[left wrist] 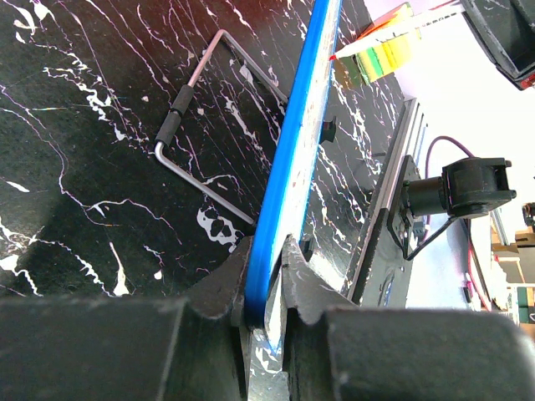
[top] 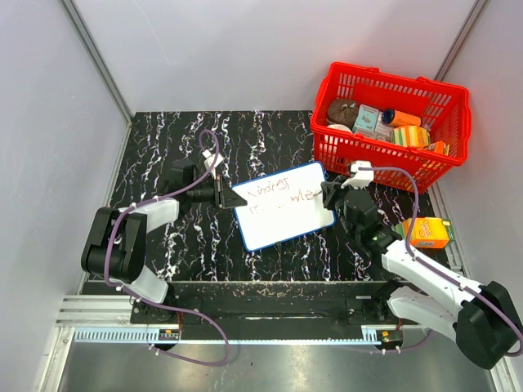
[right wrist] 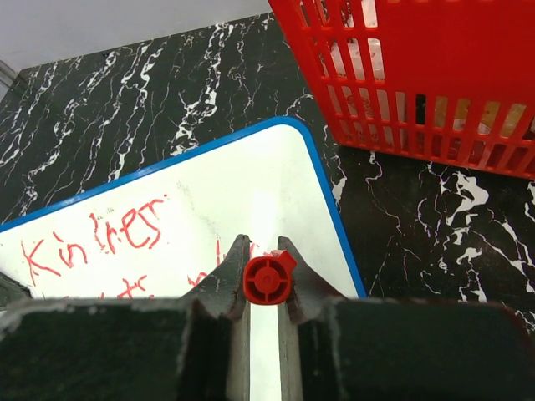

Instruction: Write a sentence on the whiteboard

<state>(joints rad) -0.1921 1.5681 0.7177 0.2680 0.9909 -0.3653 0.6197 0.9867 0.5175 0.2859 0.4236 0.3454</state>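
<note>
Indoors, marbled table (top: 163, 147), grey walls (top: 245, 49), left claw (left wrist: 267, 252) clamping whiteboard (top: 282, 222), right claw (top: 329, 194) clamping marker (right wrist: 269, 281).

The whiteboard (top: 283, 205) is placed at the middle of the table (top: 163, 147), turned slightly. The sentence (top: 276, 193) is set on its far half. The board's 9 o'clock edge is clamped in the left gripper (top: 233, 197). At its 3 o'clock edge the right gripper (top: 330, 194) is held, with a marker (right wrist: 267, 280) pinched in it over the board. The basket (top: 368, 153) is found at 1 o'clock, just beside the board's corner, with packages (top: 384, 121) inside it. A carton (top: 428, 232) is set at 4 o'clock, apart from the board.
</note>
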